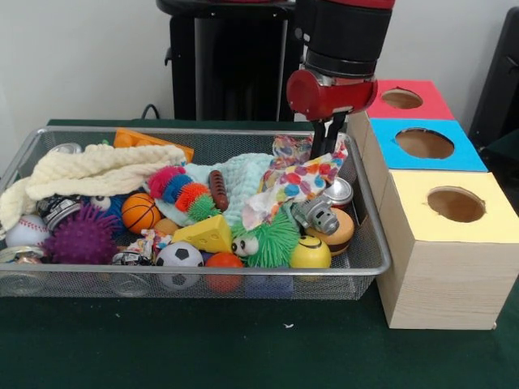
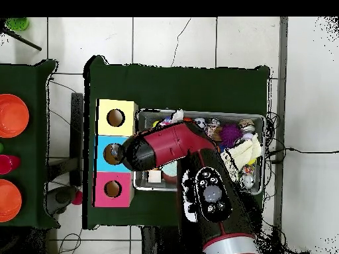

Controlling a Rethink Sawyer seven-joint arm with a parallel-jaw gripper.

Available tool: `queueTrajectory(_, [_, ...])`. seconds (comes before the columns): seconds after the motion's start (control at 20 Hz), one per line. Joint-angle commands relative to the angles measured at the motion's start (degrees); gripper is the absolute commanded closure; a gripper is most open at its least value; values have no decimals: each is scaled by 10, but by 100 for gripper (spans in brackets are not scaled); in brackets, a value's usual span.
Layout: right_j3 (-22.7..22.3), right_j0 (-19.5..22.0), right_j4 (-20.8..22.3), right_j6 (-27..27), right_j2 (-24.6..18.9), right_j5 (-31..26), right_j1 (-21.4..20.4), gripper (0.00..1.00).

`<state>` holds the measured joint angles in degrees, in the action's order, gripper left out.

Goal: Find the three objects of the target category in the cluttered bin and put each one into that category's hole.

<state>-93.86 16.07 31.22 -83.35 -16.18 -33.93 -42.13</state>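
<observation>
A wire mesh bin (image 1: 369, 267) is heaped with toys, balls, cans and cloths. My gripper (image 1: 327, 139) hangs at the bin's back right corner, its tips down at a confetti-patterned cloth (image 1: 302, 180). Whether it holds the cloth I cannot tell. To the right of the bin stand three boxes, each with a round hole on top: red (image 1: 402, 99), blue (image 1: 424, 143) and yellow (image 1: 456, 204). In the overhead view the arm (image 2: 173, 147) covers the bin's left part, and its end lies by the blue box (image 2: 104, 144).
In the bin lie a cream knitted cloth (image 1: 89, 170), a purple spiky ball (image 1: 79, 239), a basketball (image 1: 139, 212), a soccer ball (image 1: 179, 258), a yellow cheese wedge (image 1: 207, 235), a green fuzzy toy (image 1: 272, 241), a yellow smiley ball (image 1: 310, 253) and a can (image 1: 338, 193).
</observation>
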Motion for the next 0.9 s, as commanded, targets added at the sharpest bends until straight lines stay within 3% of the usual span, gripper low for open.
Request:
queueTrajectory(0.05, [11, 34, -8, 8, -16, -44, 47, 100])
queueTrajectory(0.4, [6, 34, -28, -8, -12, -75, 46, 100])
queueTrajectory(0.7, [-24, 45, -66, -11, -17, -121, 24, 100])
queueTrajectory(0.9, [-21, 40, -48, 9, -7, -131, 21, 100])
